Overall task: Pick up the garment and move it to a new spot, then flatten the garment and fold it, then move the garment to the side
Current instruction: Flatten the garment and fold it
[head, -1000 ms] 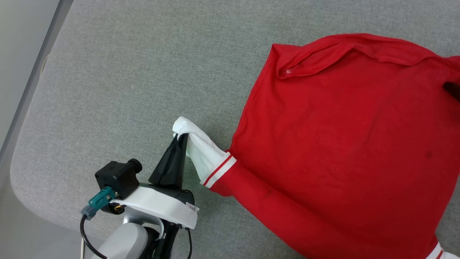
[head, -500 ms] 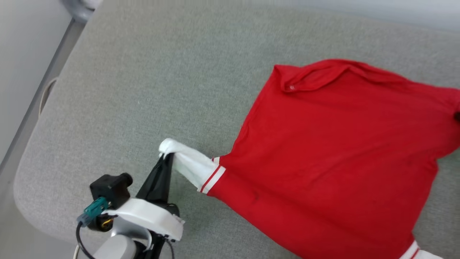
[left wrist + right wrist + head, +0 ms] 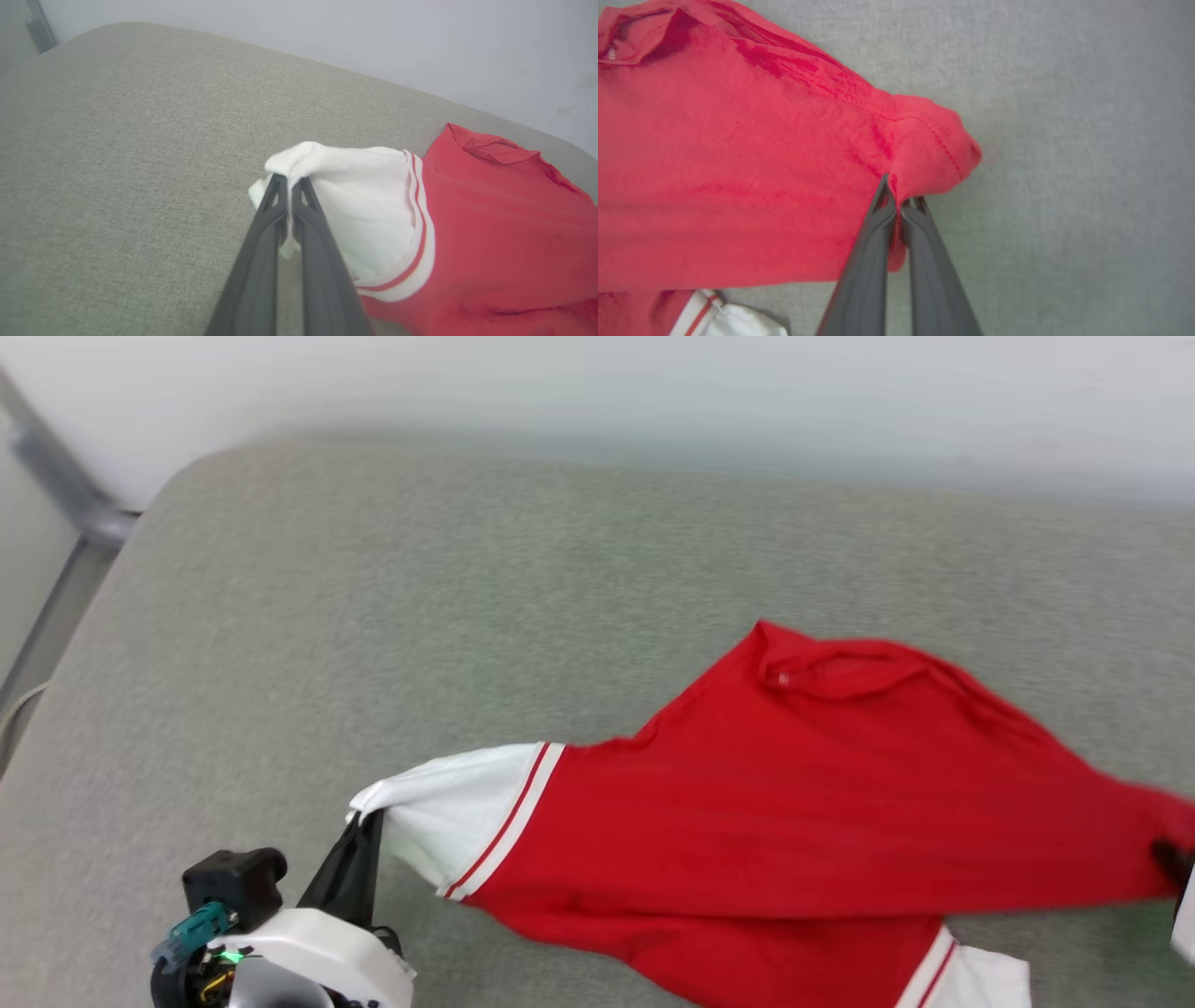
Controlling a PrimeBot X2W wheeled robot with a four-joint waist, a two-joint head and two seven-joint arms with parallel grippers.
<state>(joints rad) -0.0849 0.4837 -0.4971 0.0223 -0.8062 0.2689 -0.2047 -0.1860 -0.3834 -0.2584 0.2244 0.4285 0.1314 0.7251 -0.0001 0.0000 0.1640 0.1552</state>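
The shirt (image 3: 794,803) is stretched out over the cushion's (image 3: 373,597) top, left gripper (image 3: 289,179) clamped on its white sleeve (image 3: 364,224), right gripper (image 3: 899,191) pinching a red corner; pulling tighter could slip either shallow pinch.

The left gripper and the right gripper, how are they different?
The left gripper pinches the white sleeve; the right gripper pinches a red corner. In the head view, the left gripper holds the left end of the garment; the right gripper holds its far right end. Both are shut on the same garment, which stretches between them.
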